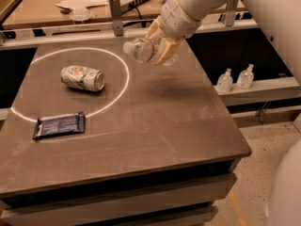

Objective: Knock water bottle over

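Counter (155, 126), brown with a white ring (126, 74) painted on it, fills the scene. Over its far edge the claw (155, 49) is clamped on the water bottle (139, 51), which is held sideways off the surface with its cap pointing left. A crushed can (83, 77) lies inside the ring, and a dark packet (59, 125) lies near-left.

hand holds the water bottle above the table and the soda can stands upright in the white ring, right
No: camera view shows the soda can lying on its side in the white ring; the hand does hold the water bottle above the table.
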`<action>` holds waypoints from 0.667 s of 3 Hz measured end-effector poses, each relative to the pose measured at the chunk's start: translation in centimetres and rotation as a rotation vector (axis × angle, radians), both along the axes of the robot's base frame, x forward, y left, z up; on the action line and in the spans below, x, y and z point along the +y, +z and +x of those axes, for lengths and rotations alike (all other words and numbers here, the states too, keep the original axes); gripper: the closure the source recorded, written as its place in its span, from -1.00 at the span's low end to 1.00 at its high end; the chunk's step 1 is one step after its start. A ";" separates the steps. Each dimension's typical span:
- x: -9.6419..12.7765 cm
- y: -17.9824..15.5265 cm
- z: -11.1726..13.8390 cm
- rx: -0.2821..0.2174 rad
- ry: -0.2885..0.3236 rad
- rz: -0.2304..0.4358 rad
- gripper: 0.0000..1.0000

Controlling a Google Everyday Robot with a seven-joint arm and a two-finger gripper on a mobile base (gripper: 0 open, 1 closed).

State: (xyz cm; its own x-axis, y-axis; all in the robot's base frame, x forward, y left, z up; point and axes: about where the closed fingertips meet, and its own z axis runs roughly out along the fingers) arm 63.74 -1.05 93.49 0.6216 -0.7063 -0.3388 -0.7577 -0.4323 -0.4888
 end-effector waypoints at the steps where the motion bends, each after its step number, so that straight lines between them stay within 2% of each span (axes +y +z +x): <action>1: 0.6 -0.4 0.2 -0.002 0.023 -0.049 1.00; 2: 3.6 -2.1 -1.5 -0.058 0.155 -0.253 1.00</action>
State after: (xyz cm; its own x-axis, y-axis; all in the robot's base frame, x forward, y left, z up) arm 62.21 2.59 91.37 0.7417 -0.6589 -0.1254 -0.6473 -0.6542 -0.3912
